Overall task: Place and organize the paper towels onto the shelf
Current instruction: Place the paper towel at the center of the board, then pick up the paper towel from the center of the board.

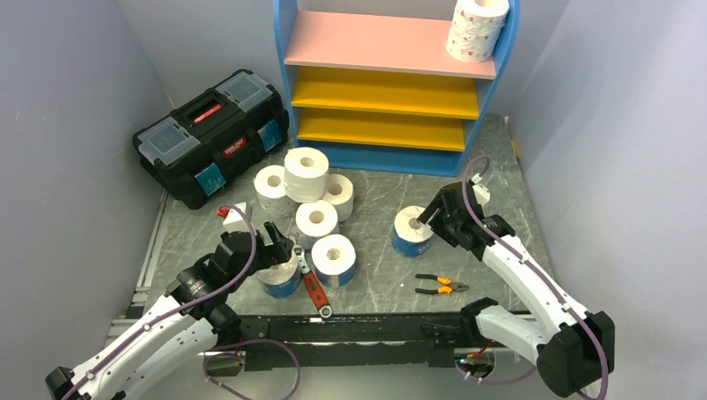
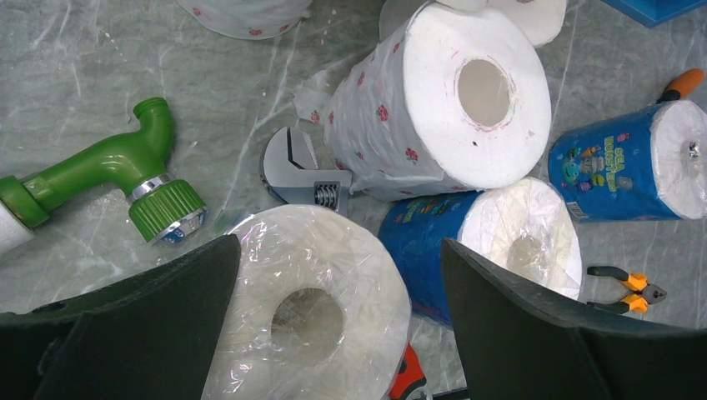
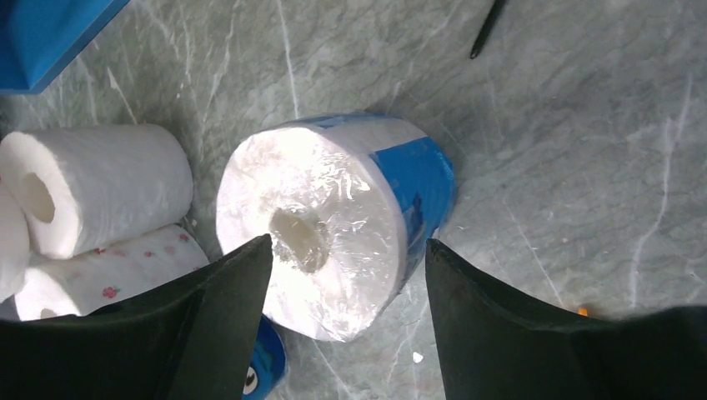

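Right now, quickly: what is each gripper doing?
Left gripper: open, fingers either side of a plastic-wrapped roll.
Right gripper: closing, fingers over the blue-wrapped roll.

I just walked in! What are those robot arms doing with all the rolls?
They are moving paper towels onto the shelf. One pink-dotted roll sits on its top board; the others wait on the table. The left gripper hangs open over a plastic-wrapped roll, the right gripper is closing over a blue-wrapped roll.

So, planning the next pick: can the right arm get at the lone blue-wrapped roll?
Probably yes: the right gripper is closing just above the blue-wrapped roll, with nothing between them.
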Available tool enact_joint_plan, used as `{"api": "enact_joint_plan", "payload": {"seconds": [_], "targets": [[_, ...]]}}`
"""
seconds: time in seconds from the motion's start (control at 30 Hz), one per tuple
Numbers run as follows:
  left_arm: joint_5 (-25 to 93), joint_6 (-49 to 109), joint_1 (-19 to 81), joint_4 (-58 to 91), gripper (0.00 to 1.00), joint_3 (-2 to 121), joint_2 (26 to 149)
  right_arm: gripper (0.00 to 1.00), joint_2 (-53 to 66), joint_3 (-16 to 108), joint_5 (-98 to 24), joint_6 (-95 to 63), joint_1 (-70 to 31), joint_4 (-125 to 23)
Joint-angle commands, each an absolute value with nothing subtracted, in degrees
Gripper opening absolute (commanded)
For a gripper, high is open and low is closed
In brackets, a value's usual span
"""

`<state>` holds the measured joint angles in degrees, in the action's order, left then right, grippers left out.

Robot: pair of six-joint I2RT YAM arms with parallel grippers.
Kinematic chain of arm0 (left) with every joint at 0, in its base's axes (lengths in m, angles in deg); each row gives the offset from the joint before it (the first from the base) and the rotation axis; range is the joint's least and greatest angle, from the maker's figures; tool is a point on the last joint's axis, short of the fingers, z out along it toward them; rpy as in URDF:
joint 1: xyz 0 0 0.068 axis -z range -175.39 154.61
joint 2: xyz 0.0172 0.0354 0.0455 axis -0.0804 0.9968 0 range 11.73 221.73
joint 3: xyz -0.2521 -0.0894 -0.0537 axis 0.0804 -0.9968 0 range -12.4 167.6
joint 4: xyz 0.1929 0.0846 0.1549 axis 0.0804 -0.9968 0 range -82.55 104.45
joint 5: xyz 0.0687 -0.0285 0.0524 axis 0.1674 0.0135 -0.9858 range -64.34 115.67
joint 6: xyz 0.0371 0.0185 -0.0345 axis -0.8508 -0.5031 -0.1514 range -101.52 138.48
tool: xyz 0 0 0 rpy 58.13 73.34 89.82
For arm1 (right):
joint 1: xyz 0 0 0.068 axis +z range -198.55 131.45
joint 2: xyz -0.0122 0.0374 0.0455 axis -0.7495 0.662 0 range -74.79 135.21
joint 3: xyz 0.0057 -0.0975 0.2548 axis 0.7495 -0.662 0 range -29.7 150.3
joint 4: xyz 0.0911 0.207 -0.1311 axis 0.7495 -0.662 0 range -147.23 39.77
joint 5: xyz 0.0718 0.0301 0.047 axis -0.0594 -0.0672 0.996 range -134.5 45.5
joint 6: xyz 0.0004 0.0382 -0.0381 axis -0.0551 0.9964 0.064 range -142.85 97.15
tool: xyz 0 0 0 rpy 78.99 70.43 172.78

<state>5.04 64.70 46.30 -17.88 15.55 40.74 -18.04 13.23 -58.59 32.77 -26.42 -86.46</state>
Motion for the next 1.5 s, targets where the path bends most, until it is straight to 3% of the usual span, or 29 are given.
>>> {"api": "enact_joint_plan", "payload": {"seconds": [0.0,0.6,1.0,1.17,1.47], "targets": [[8.7,66.0,46.4,-18.6,0.96,14.7,41.8,0.68,-17.7,13.0,-53.9,29.2,-26.6,-82.2],[8.7,66.0,46.5,-18.2,0.96,14.4,42.6,0.60,-14.3,9.8,-54.8,28.8,-27.2,-80.9],[8.9,66.1,46.5,-17.9,0.96,14.4,43.1,0.41,-14.7,10.0,-54.0,29.2,-27.4,-81.1],[8.5,65.9,46.5,-18.2,0.96,14.7,43.0,0.31,-17.7,14.4,-55.8,28.2,-27.4,-84.9],[8.6,66.1,46.5,-18.3,0.96,14.4,42.5,0.29,-20.0,28.2,-61.4,24.8,-28.3,-92.2]]}}
